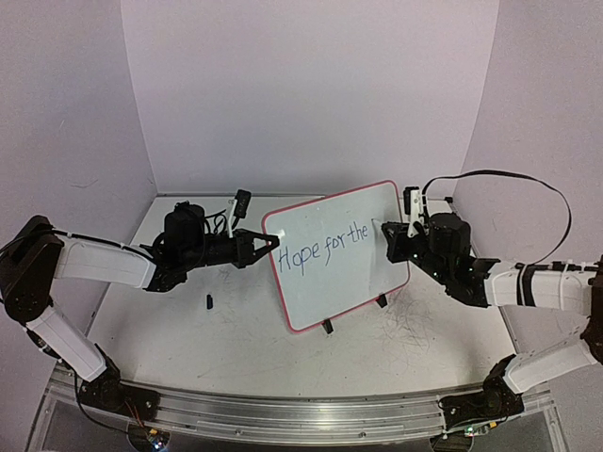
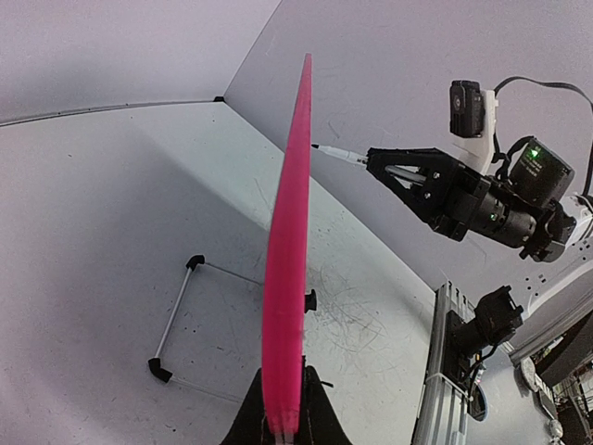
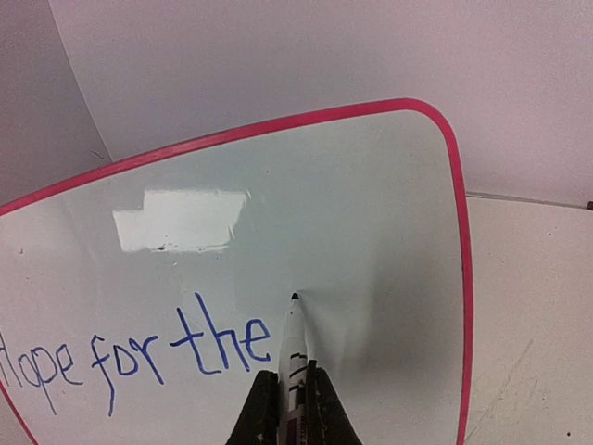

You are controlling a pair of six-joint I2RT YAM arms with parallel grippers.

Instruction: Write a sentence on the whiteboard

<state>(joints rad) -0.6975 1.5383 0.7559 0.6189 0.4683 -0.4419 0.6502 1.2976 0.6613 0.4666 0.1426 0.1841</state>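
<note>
The whiteboard (image 1: 339,256) with its red-pink rim stands tilted at mid table on small black feet. The sentence (image 1: 325,247) reads "Hope for the" in blue. My left gripper (image 1: 271,243) is shut on the board's left rim, seen edge-on in the left wrist view (image 2: 283,278). My right gripper (image 1: 394,232) is shut on a white marker (image 3: 294,348). The marker tip touches or nearly touches the board (image 3: 371,213) just right of "the" (image 3: 220,341).
A small black cap (image 1: 208,301) lies on the table left of the board. The board's wire stand (image 2: 176,320) rests on the table behind it. Grey walls close in at back and sides. An aluminium rail (image 1: 283,419) runs along the near edge.
</note>
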